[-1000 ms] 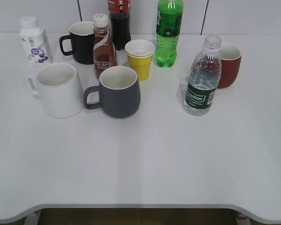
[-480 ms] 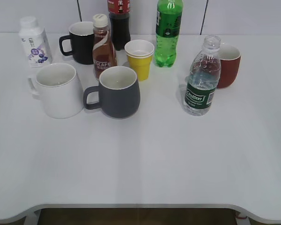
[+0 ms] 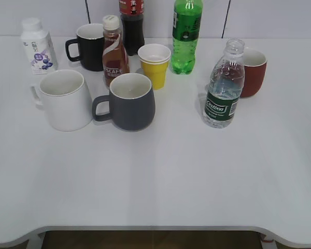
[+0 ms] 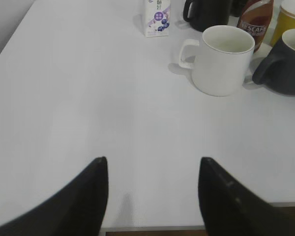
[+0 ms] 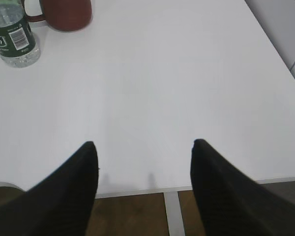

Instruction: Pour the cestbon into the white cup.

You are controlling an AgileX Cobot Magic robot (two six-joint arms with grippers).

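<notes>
While spread across most of every view, white counter (image 3: 160, 176) carrying all the drinkware, bare along its near half.

Tallest at the back: bright green soda bottle (image 3: 186, 36), upright, with dark cola bottle (image 3: 132, 26) to its left, both against the rear edge.

Cestbon (image 3: 225, 85) upright on the right side, uncapped, partly filled, dark green label facing the exterior camera; touching nothing on top, red-brown mug (image 3: 253, 72) just behind and to its right. Seen too in the right wrist view at upper left (image 5: 12, 34), well apart from the right pincer.

White cup (image 3: 64, 99) on the left side, upright, handle pointing left, mouth open. Dark grey mug (image 3: 127, 101) just beside it on the right, handle toward the white cup. Black mug (image 3: 88, 46) behind, brown Nescafe bottle (image 3: 114, 52) between black mug and yellow paper cup (image 3: 155, 65). Small white yogurt bottle (image 3: 37, 46) at far left rear.

Left pincer (image 4: 152, 194) spread wide, empty, over the near counter edge, white cup well ahead. Right pincer (image 5: 143, 189) likewise spread wide, empty, over the near edge.
</notes>
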